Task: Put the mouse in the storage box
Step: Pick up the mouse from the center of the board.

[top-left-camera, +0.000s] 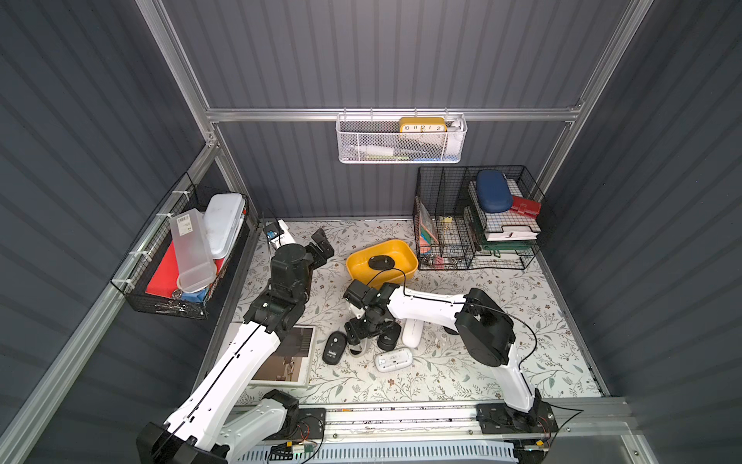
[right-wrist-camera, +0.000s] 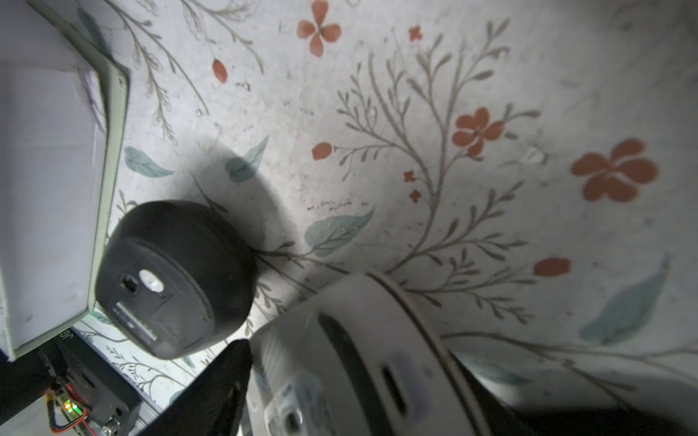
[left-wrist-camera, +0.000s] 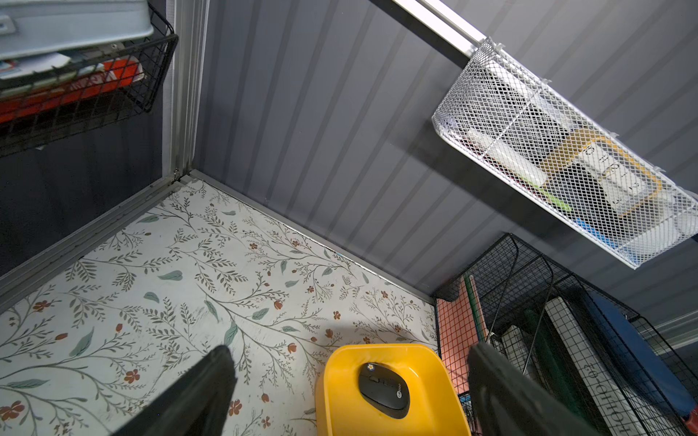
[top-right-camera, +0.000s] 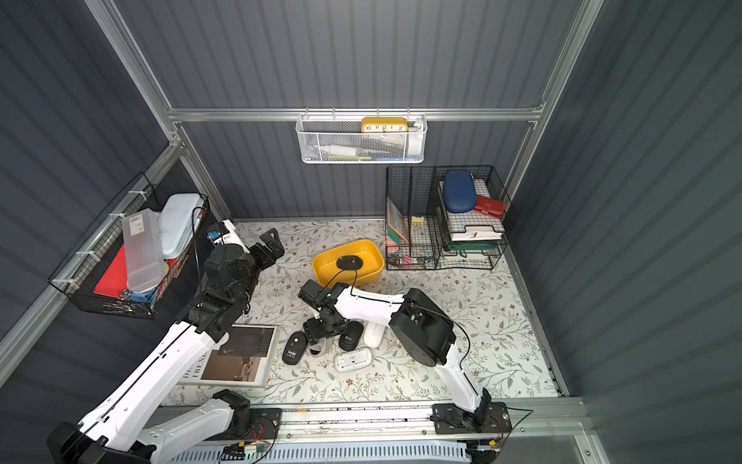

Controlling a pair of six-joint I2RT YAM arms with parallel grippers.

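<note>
- Six computer mice are in view: one in the box, five on the floral table [top-left-camera: 502, 289].
- On the left wall we note a black wire basket [top-left-camera: 168, 309] holding plastic cases.
- The left gripper [top-left-camera: 321, 246] hangs above the table's rear left part, fingers spread wide with nothing between them.
- A magazine [top-left-camera: 299, 345] lies flat at front left, partly under the left arm.
- An upturned black mouse [top-left-camera: 334, 348] lies just right of the magazine.
- The right gripper [top-left-camera: 356, 340] stands low over the white mouse [right-wrist-camera: 400, 332], which rests on the table just beside the upturned black mouse. Its fingers [right-wrist-camera: 211, 392] flank the mouse at a partial spread. We cannot tell whether they press it.
- The storage box [top-left-camera: 403, 259] sits behind the right gripper and holds a boxed black mouse [left-wrist-camera: 383, 389].
- To the gripper's right lie a logo-marked black mouse [top-left-camera: 390, 339], an upturned white mouse [top-left-camera: 394, 360] and a long white mouse [top-left-camera: 413, 333].
- A white mesh basket [top-left-camera: 361, 148] hangs on the back rail.
- A black wire-mesh organiser [top-left-camera: 441, 193] stands at rear right, just beside the box.
</note>
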